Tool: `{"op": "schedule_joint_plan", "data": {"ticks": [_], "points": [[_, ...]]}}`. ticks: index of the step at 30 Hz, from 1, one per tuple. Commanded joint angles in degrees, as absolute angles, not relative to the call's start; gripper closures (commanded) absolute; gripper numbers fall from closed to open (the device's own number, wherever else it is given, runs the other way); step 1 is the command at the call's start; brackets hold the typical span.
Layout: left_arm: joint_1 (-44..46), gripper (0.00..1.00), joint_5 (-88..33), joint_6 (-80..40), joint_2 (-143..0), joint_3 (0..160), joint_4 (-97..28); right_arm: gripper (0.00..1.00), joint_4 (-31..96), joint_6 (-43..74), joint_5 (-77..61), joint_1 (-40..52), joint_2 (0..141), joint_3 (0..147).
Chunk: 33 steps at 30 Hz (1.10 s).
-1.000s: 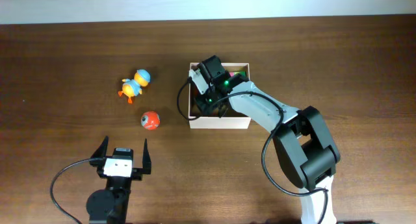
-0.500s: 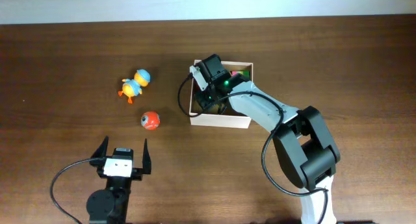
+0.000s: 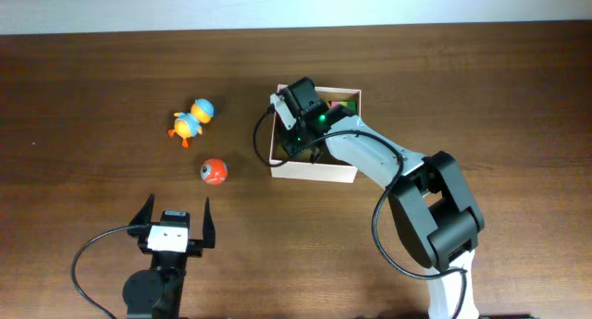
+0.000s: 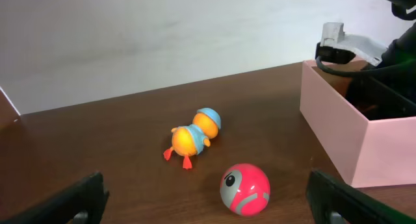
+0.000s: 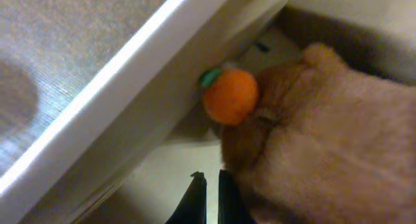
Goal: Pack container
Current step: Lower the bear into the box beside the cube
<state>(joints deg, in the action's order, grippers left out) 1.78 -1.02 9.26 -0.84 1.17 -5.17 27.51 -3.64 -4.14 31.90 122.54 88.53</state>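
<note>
Nearest, the left gripper (image 3: 177, 208) is idling with jaws spread wide, holding nothing. Beyond it, the red ball (image 3: 214, 171) and duck toy (image 3: 191, 121) are lying unpacked, left of the container (image 3: 324, 172) at mid-table. There the right gripper (image 5: 210, 188) is risking snagging the wall and dragging the box: it is dipping inside, pinched shut, seemingly empty, beside a possibly plush brown toy (image 5: 325, 133).
</note>
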Motion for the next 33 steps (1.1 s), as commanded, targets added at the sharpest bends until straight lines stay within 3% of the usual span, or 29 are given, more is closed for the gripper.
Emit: {"op": "schedule_joint_plan", "data": {"ticks": [1, 12, 24, 27, 30, 33], "points": [[1.98, 0.01, -0.38, 9.96, -0.34, 0.82, -5.23, 0.96, 28.29, -3.81, -6.44, 33.45, 123.04, 88.07], [1.98, 0.01, -0.38, 9.96, -0.34, 0.84, -5.23, 0.96, 30.41, -3.84, -7.03, 37.50, 123.04, 88.07], [1.98, 0.01, -0.38, 9.96, -0.34, 0.84, -5.23, 0.95, 29.58, -3.79, -6.87, 34.68, 123.04, 89.71], [1.98, 0.01, -0.38, 9.96, -0.34, 0.84, -5.23, 0.89, 30.28, -3.81, -7.05, 34.02, 123.04, 91.44], [1.98, 0.01, -0.38, 9.96, -0.34, 0.84, -5.23, 0.64, 32.34, -3.81, -7.14, 34.11, 123.04, 93.78], [1.98, 0.01, -0.38, 9.96, -0.34, 0.82, -5.23, 0.58, 35.03, -3.84, -7.09, 34.85, 123.04, 96.33]]}}
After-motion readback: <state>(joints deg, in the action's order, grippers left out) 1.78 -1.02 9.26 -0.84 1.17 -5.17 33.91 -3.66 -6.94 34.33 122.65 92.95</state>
